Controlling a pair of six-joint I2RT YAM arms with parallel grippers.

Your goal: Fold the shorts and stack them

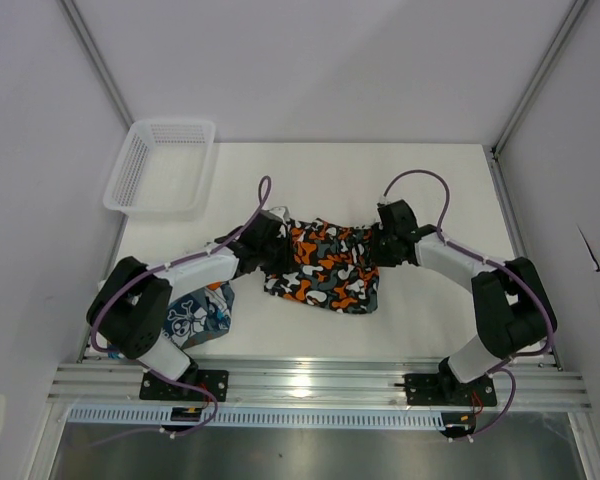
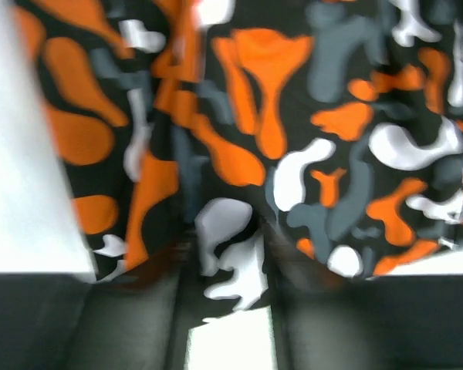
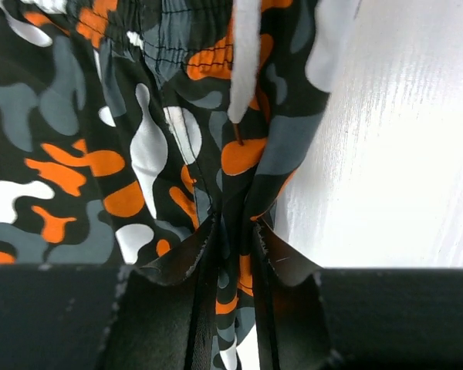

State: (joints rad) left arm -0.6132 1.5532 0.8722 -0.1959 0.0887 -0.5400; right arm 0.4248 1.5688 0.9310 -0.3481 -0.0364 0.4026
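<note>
The camouflage shorts [image 1: 325, 265] in orange, black, white and grey lie across the middle of the table, with my grippers at both upper corners. My left gripper [image 1: 272, 247] is closing on their left edge; the cloth fills the left wrist view [image 2: 293, 139] and sits between the fingers. My right gripper [image 1: 378, 246] is shut on their right edge near the waistband and white drawstring [image 3: 243, 69]; cloth is pinched between the pads [image 3: 235, 262]. The teal-blue skull shorts [image 1: 200, 312] lie at the front left, partly under my left arm.
A white mesh basket [image 1: 162, 165] stands at the back left corner of the table. Metal frame posts run along both sides. The aluminium rail [image 1: 320, 385] with both arm bases borders the front edge.
</note>
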